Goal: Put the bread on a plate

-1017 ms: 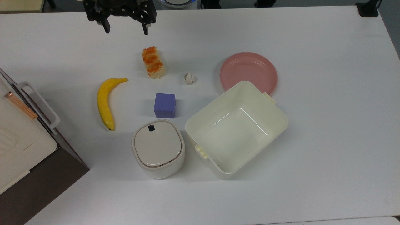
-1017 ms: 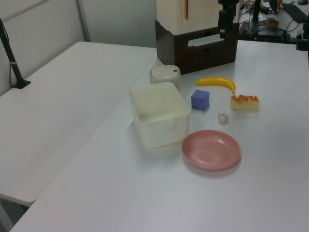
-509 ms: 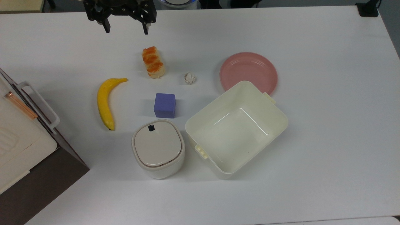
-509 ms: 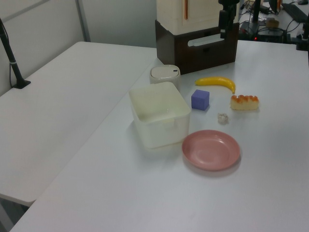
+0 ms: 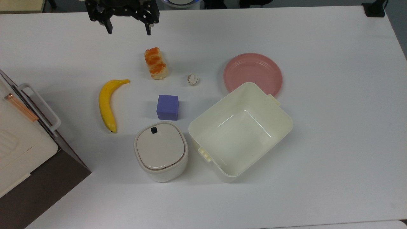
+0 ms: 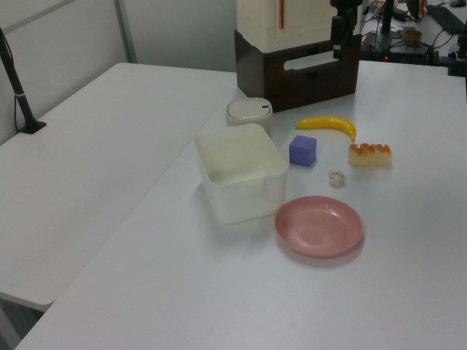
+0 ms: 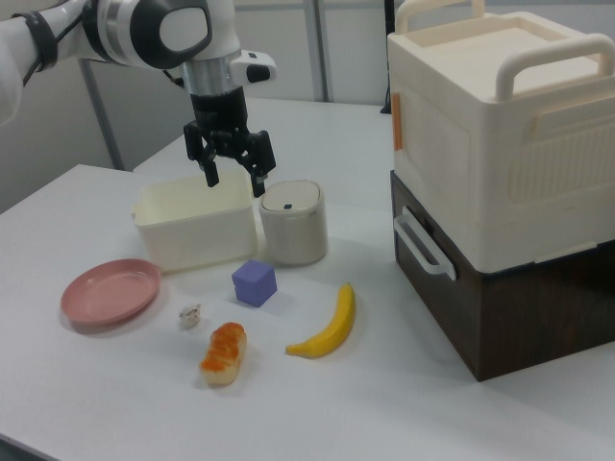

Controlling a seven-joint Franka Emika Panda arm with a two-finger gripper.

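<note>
The bread [image 5: 155, 63], a small loaf with a glossy orange-brown top, lies on the white table [image 5: 334, 127]; it also shows as the bread [image 6: 370, 154] and the bread [image 7: 224, 352]. The pink plate [image 5: 252, 73] sits bare to the top view's right of it, partly behind the cream tub; plate [image 6: 319, 225], plate [image 7: 110, 289]. My gripper [image 5: 128, 31] hangs open and holding nothing above the table's far edge, up and to the top view's left of the bread; gripper [image 7: 233, 178] hovers well above the table.
A banana [image 5: 107, 103], a purple cube [image 5: 167, 107], a small paper ball [image 5: 192, 79], a lidded round container [image 5: 161, 151] and a large cream tub [image 5: 240, 131] surround the bread. A cream box on a brown base [image 7: 509, 173] stands at the top view's left edge.
</note>
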